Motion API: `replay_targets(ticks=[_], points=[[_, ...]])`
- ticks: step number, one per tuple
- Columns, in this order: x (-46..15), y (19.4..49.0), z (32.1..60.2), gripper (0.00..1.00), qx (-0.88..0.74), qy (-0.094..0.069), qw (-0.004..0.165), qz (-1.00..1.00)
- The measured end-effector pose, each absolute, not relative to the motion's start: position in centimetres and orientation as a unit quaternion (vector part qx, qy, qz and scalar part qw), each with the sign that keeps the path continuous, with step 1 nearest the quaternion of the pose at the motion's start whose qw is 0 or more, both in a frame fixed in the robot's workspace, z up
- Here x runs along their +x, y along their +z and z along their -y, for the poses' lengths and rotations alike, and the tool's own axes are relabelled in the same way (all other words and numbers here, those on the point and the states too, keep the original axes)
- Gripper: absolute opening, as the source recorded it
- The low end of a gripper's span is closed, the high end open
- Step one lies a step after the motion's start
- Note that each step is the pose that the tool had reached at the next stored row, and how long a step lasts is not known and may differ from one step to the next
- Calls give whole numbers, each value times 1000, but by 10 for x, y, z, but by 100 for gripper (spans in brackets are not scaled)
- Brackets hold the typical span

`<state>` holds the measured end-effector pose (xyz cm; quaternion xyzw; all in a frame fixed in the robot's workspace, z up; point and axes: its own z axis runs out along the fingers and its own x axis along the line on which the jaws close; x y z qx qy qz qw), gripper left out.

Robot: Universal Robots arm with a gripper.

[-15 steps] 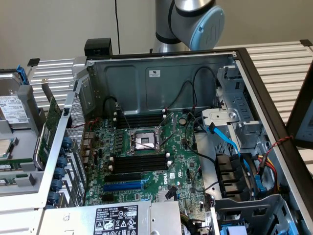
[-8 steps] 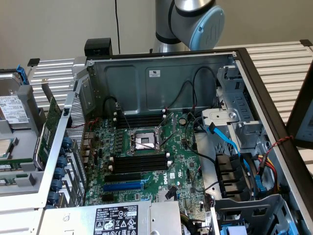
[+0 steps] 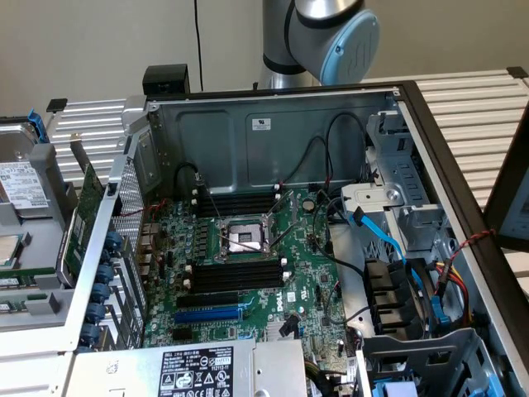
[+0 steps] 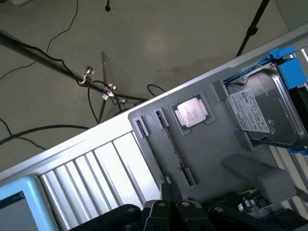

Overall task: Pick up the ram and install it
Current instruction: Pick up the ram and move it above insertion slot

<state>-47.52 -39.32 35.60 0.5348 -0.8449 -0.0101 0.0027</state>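
The ram [image 4: 176, 150] is a long narrow stick standing on edge in a slot of the grey parts tray [image 4: 211, 144]. In the exterior view it is a green strip [image 3: 81, 213] at the left, outside the computer case. My gripper [image 4: 171, 191] hovers above the tray, near one end of the ram and apart from it. Its two dark fingers are pressed together with nothing between them. Inside the open case, the motherboard [image 3: 289, 248] has black memory slots [image 3: 235, 275] on both sides of the CPU socket [image 3: 245, 238].
A loose CPU [image 4: 193, 112] and a hard drive [image 4: 263, 109] in a blue bracket lie on the tray beside the ram. The case walls [image 3: 273, 136], blue and black cables [image 3: 388, 240] and a blue expansion slot [image 3: 207, 314] crowd the motherboard. The arm's joint [image 3: 331, 33] rises behind the case.
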Motion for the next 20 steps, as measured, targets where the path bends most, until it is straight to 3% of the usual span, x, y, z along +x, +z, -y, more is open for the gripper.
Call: replay_targets(ticks=[20], points=[[-471,349,393,10,638,-5,-1,770]])
